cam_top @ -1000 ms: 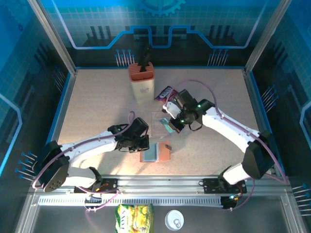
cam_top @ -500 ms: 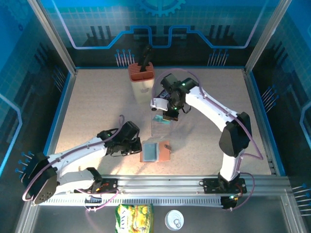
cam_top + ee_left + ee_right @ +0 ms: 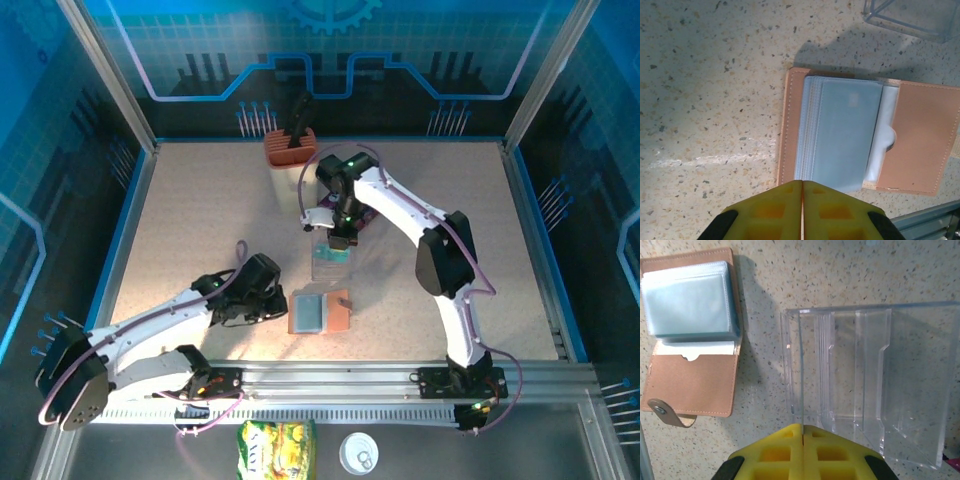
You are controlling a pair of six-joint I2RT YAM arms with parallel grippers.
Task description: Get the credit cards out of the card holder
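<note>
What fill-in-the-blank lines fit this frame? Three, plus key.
The card holder lies ___ on the table.
The left hand is ___.
The box by the right hand is ___ plastic.
Missing words: open; shut; clear.

A salmon-brown card holder (image 3: 340, 314), edged in pale stitching and fitted with a dark snap stud, shows grey-blue clear sleeves (image 3: 840, 132) against a beige table (image 3: 200, 230) flecked with dark and white specks. The box (image 3: 865, 385) is colourless and transparent. The left gripper (image 3: 802, 184) and right gripper (image 3: 802, 427) are bright yellow, on white arms (image 3: 160, 318) with black joints. A snack packet (image 3: 322, 214) is purple, a tool block (image 3: 288, 155) terracotta over cream, another packet (image 3: 275, 445) yellow-green. The backdrop (image 3: 200, 50) is blue with a pale grid and circuit-style lines.
</note>
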